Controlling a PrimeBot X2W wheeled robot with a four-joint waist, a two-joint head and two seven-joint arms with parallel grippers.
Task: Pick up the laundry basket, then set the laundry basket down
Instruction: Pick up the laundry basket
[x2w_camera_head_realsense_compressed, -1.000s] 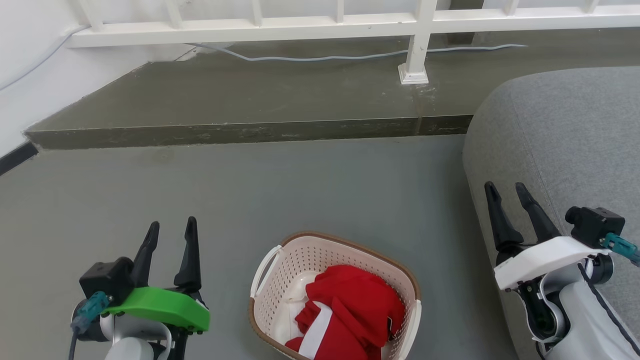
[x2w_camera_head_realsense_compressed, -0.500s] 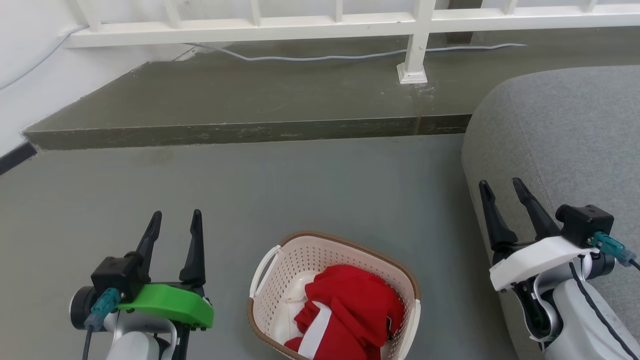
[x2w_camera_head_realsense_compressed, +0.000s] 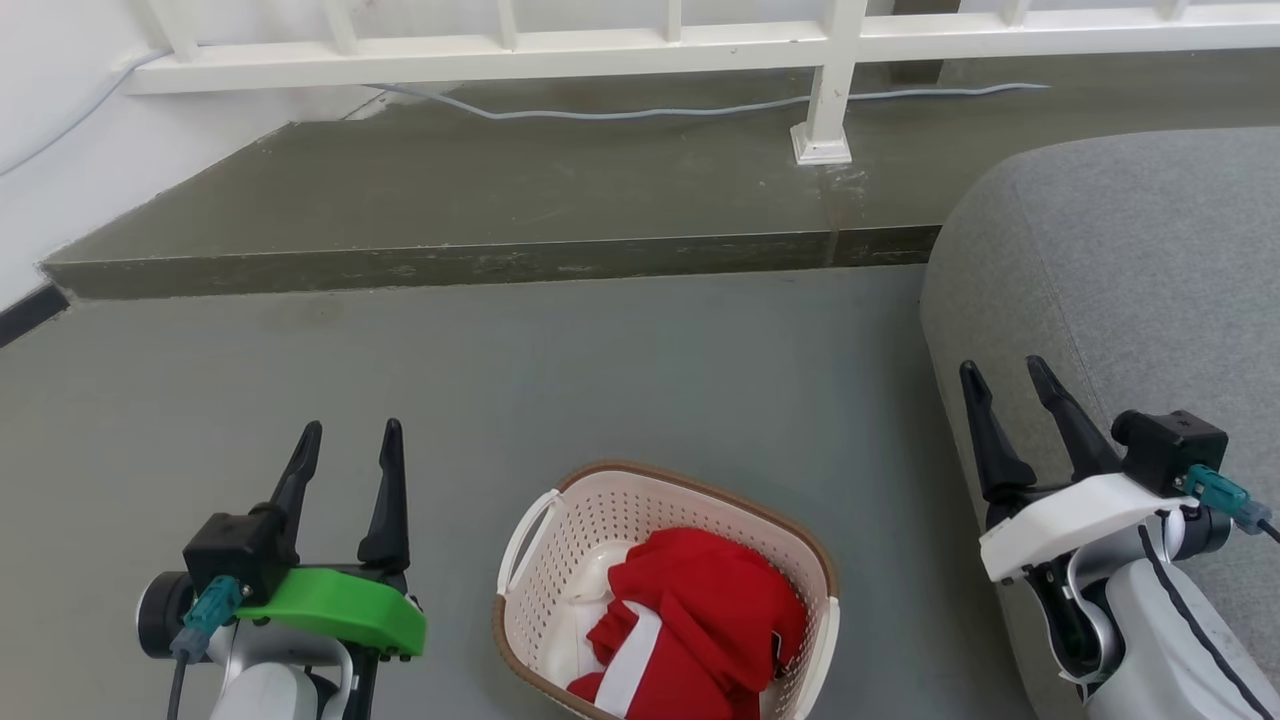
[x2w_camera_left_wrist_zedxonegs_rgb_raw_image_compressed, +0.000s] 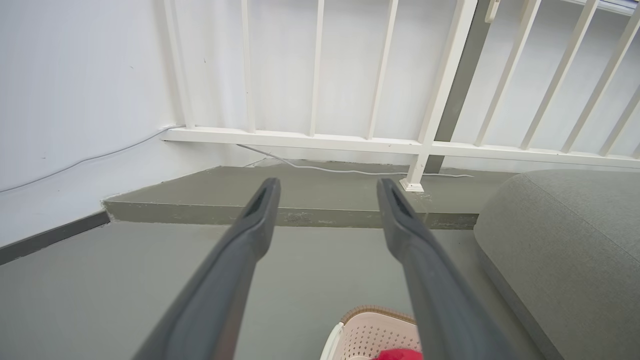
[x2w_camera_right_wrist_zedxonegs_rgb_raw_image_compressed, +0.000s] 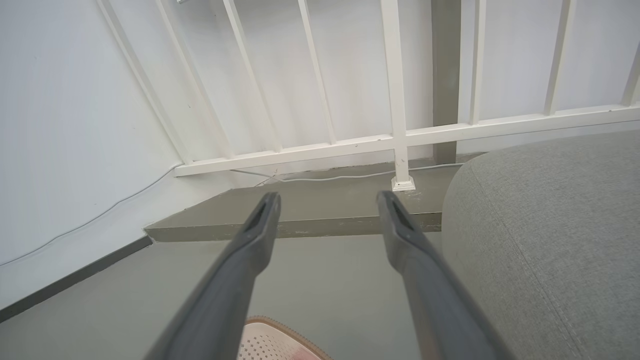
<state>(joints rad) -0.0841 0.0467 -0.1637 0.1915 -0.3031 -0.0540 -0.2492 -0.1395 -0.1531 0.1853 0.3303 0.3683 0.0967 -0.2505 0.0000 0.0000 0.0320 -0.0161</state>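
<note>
1. Left side: the left gripper (x2w_camera_head_realsense_compressed: 352, 425) hovers above the floor (x2w_camera_head_realsense_compressed: 620, 370), fingers spread, holding nothing. It sits near the laundry basket (x2w_camera_head_realsense_compressed: 610, 515) but clear of it, just outboard of the left loop handle (x2w_camera_head_realsense_compressed: 522, 527). This position probably prepares a grip on that handle.

2. Centre: the laundry basket stands upright on the floor between the two grippers, at the lower middle of the head view. Neither gripper touches it. Inside lies a crumpled red garment (x2w_camera_head_realsense_compressed: 710, 610) with a white stripe, piled toward the right side. A pale item lies under it on the left; what it is cannot be told.

3. Right side: the right gripper (x2w_camera_head_realsense_compressed: 1002, 363) hovers over the edge of the grey sofa (x2w_camera_head_realsense_compressed: 1120, 260), fingers spread and empty. It is well apart from the right loop handle (x2w_camera_head_realsense_compressed: 828, 640).

4. Status: the lift is not yet started. One gripper per handle would keep the uneven load level.
</note>
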